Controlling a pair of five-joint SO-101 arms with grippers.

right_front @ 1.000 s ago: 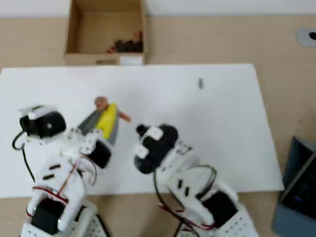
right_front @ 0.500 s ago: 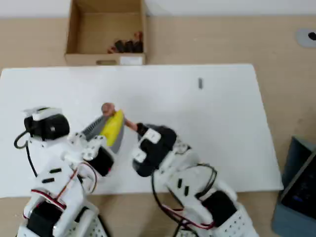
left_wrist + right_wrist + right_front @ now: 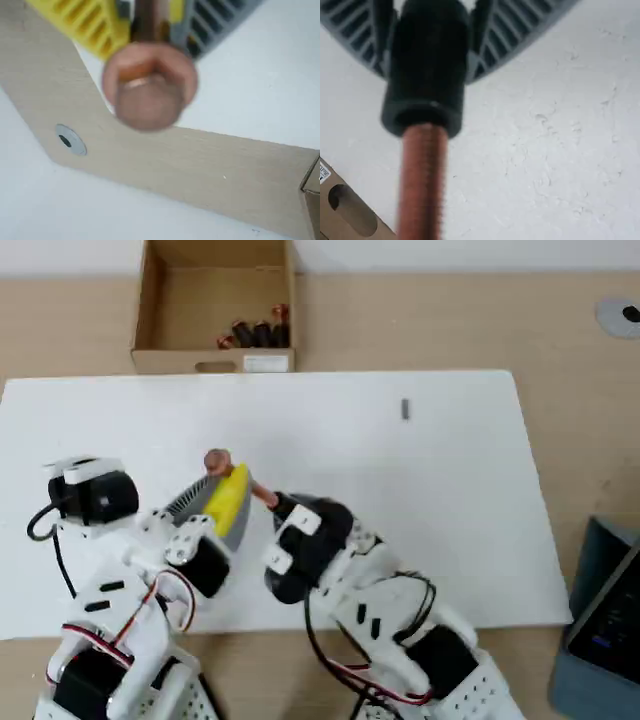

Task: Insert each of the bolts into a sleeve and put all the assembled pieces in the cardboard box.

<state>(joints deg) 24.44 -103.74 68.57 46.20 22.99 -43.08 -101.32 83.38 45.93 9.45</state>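
white sheet [image 3: 440, 500] on a wooden table [image 3: 420, 320], a dark device [image 3: 603, 630] beside it.

Cardboard box [image 3: 146, 310] sits upper left of the frame on the table [image 3: 420, 320], with finished pieces [image 3: 255, 334] in its lower right corner. Below it is a sheet [image 3: 430, 500] with a small bit [image 3: 405, 408] on its upper right part. Lower left, the left hand [image 3: 224, 476] has the bolt [image 3: 217, 461], and the right hand [image 3: 427, 60] is just right of it with the sleeve [image 3: 422, 110].

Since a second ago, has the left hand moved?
Yes. The left hand, holding the bolt, shifted slightly away from the cardboard box and rightward in the high view.
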